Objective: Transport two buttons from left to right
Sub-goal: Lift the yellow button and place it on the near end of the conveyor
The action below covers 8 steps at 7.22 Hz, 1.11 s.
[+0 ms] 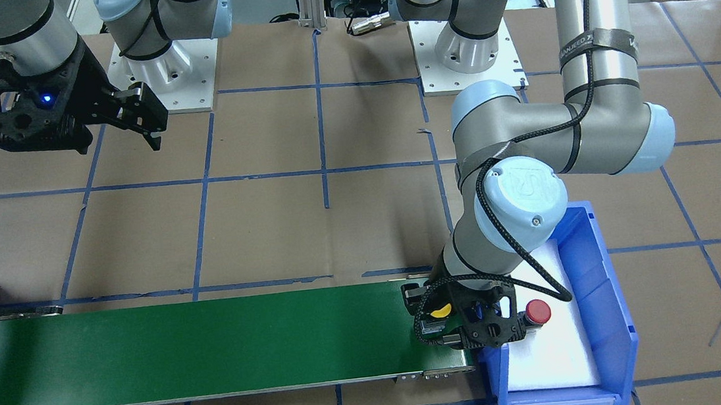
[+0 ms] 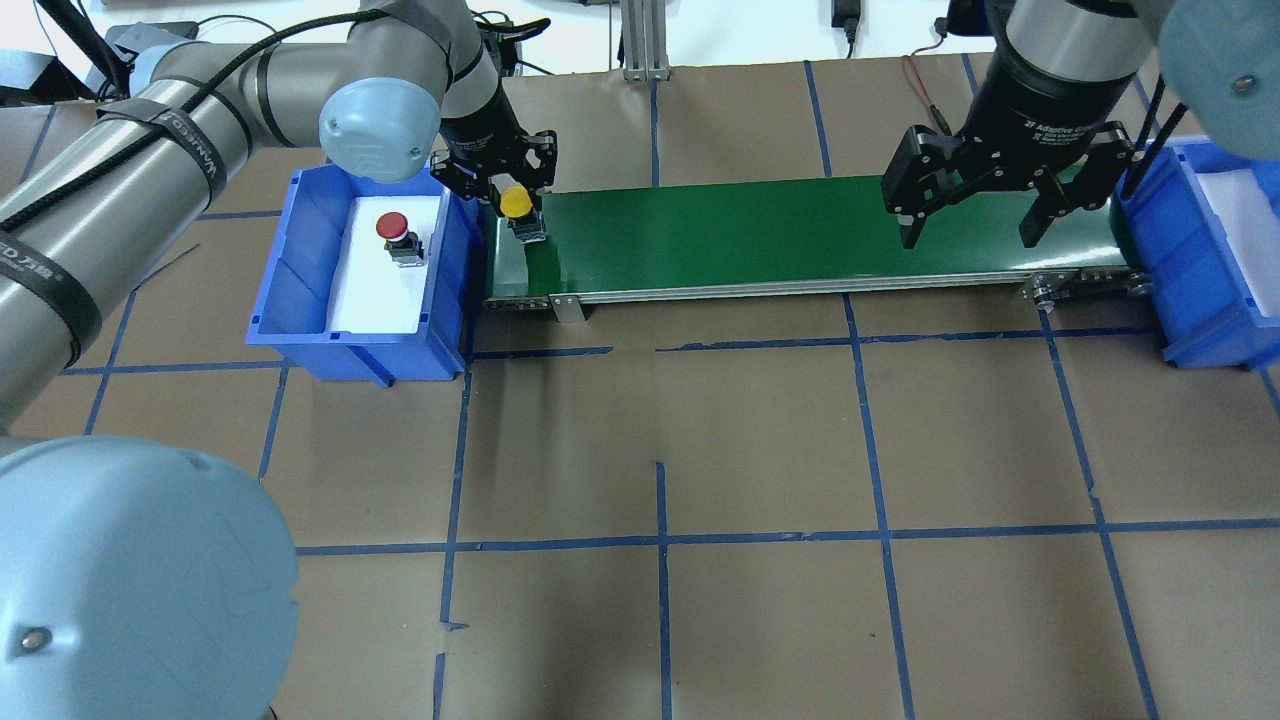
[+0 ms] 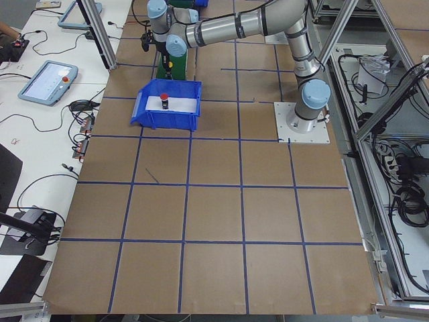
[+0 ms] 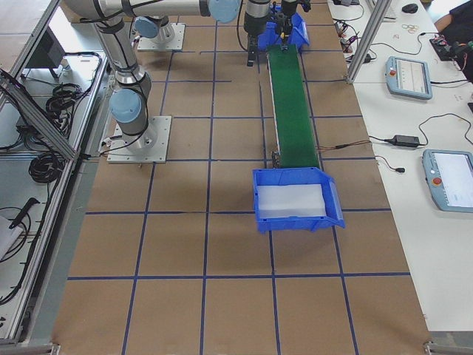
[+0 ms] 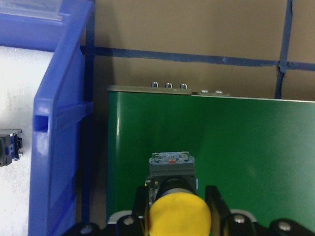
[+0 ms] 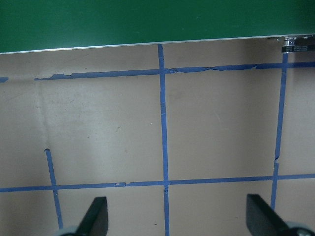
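Releasing the yellow button [image 5: 179,218], my left gripper [image 2: 514,214] is opening around it, one finger on either side, in the upper left of the overhead view. It sits over the left end of the green conveyor belt [image 2: 760,235], just beside the left blue bin [image 2: 300,262]. The red button [image 2: 392,227] stands cap up on the white pad [image 2: 375,292] inside that bin. My right gripper [image 2: 968,240] hangs spread wide, holding nothing, above the table beside the belt, near the right blue bin [image 2: 1190,300].
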Tool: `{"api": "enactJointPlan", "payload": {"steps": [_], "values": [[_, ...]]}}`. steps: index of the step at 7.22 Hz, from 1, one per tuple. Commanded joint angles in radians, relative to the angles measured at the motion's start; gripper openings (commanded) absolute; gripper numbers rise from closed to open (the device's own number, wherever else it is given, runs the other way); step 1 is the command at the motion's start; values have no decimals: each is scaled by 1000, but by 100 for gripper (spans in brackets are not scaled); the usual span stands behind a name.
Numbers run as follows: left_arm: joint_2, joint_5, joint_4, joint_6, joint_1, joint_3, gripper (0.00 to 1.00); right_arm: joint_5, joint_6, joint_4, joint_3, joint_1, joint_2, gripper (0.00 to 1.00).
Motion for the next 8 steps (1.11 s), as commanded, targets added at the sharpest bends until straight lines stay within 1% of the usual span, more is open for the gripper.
{"api": "enactJointPlan", "payload": {"steps": [1,3,5,6,7,8], "values": [[1,1,3,19,0,-18,88,0,0,0,0,0,0,100],[18,0,9,23,0,-6,94,0,0,0,-2,0,0,100],[77,-20,-1,23,0,-4,96,0,0,0,0,0,0,100],[94,-8,-6,22,9,-3,98,0,-1,0,0,0,0,100],[105,9,-32,34,44,-6,99,0,-1,2,0,0,0,100],[122,60,-50,124,85,-24,100,0,-1,2,0,0,0,100]]}}
